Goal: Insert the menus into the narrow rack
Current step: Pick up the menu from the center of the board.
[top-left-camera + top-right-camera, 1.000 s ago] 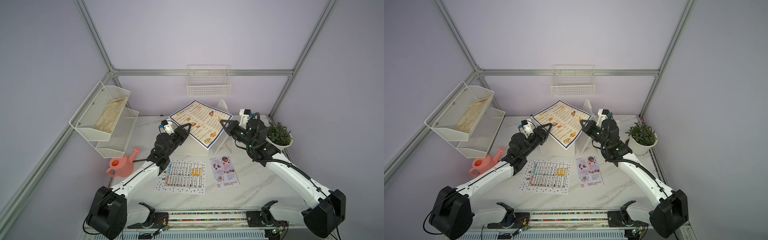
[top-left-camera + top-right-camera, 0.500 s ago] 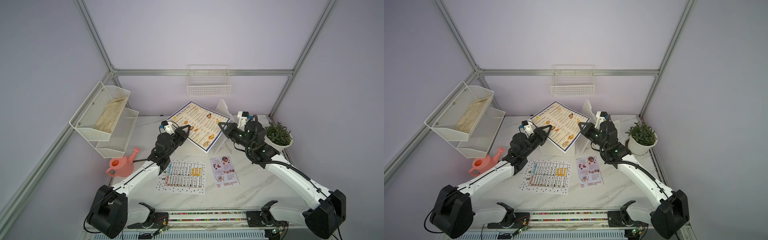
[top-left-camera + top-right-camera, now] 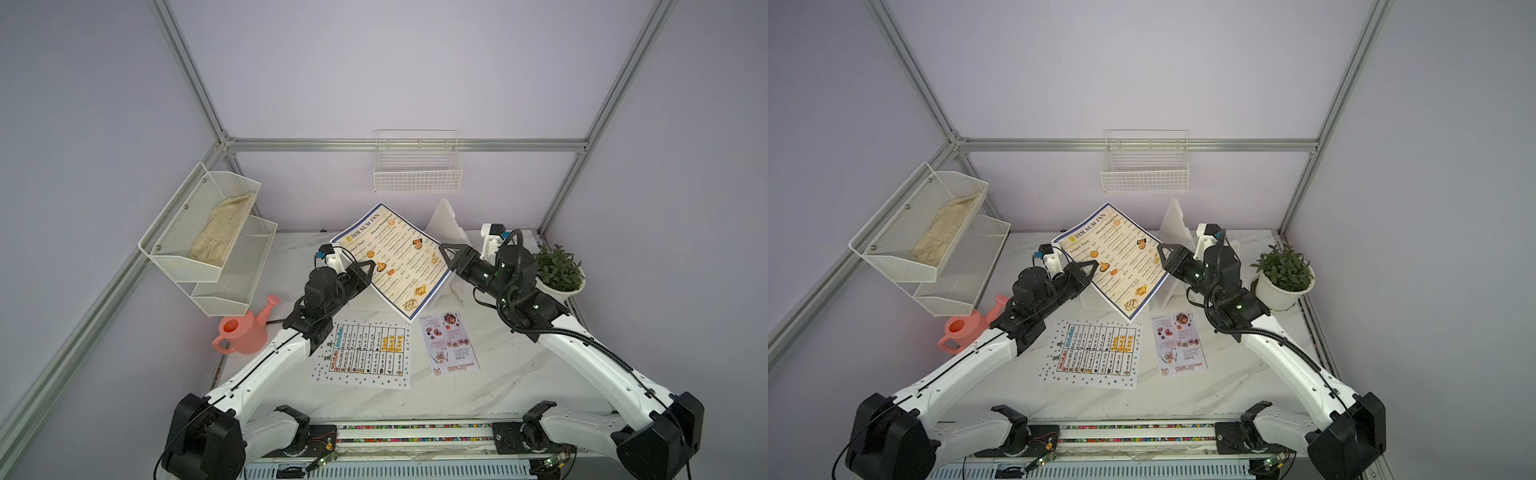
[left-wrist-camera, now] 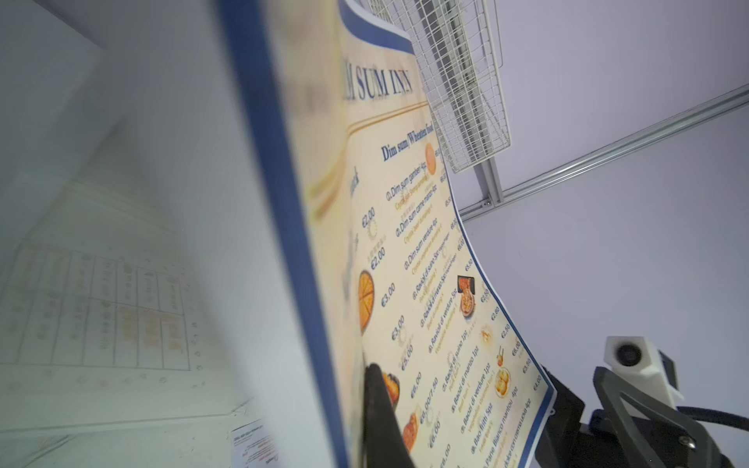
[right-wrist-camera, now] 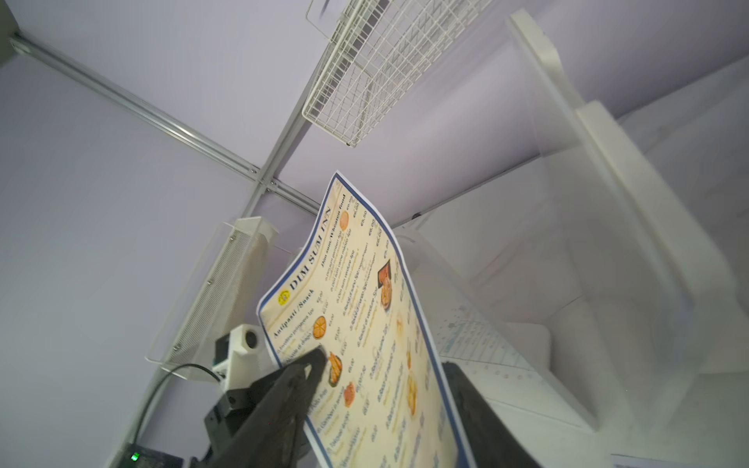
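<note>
The large cream blue-bordered "DIM SUM INN" menu (image 3: 395,262) (image 3: 1121,257) hangs tilted in the air above the table's back. My left gripper (image 3: 372,264) (image 3: 1096,262) is shut on its left edge; one dark finger (image 4: 379,409) presses the printed face. My right gripper (image 3: 445,253) (image 3: 1163,251) stands open at the menu's right edge, its finger (image 5: 478,413) just off the blue border. The grid-table menu (image 3: 365,353) and the small "SPECIAL MENU" leaflet (image 3: 451,343) lie flat on the table. The narrow white wire rack (image 3: 417,174) (image 5: 385,69) hangs on the back wall above.
A white stand (image 3: 444,220) rises behind the held menu. A potted plant (image 3: 557,270) sits at the right. A pink watering can (image 3: 245,328) and a two-tier mesh shelf (image 3: 208,232) holding a cloth are at the left.
My left gripper has shut on the big menu's left edge. My right gripper has opened and let go of its right edge. The menu sits a little lower and steeper.
</note>
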You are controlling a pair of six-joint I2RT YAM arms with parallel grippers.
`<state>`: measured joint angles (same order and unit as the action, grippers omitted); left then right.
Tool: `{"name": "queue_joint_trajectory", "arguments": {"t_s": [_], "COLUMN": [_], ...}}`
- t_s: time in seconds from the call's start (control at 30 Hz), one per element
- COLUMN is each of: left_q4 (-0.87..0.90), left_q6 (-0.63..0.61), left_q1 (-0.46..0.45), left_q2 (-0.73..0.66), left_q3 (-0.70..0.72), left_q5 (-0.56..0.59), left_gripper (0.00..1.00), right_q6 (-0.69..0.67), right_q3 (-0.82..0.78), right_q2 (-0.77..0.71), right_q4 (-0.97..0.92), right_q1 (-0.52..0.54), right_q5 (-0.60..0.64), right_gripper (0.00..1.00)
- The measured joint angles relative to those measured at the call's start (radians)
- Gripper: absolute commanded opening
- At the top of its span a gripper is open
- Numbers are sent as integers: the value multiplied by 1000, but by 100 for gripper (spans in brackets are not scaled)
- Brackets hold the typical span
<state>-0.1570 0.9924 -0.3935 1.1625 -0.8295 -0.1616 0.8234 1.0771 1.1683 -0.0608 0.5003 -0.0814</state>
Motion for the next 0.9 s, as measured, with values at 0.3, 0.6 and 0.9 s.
{"name": "queue_joint_trajectory", "arguments": {"t_s": [0.3,0.6,0.9], "left_q4": [496,908,1102], "left_q6": [-479,-904,-1074], "left_q1": [60,59,21], "left_q2": [46,97,103], "left_q3": [-414,-782,-956], "left_q5": [-148,-175,-259], "left_gripper": [0,0,0], "right_q6": [-307,-501,-532], "right_q3": [182,285,285], "right_q2": [24,113,153], "right_q4": [-160,-213,-102], "right_q1": [-87,-194,-204], "right_q5": [-116,-488,-752], "right_gripper": [78,74,72]}}
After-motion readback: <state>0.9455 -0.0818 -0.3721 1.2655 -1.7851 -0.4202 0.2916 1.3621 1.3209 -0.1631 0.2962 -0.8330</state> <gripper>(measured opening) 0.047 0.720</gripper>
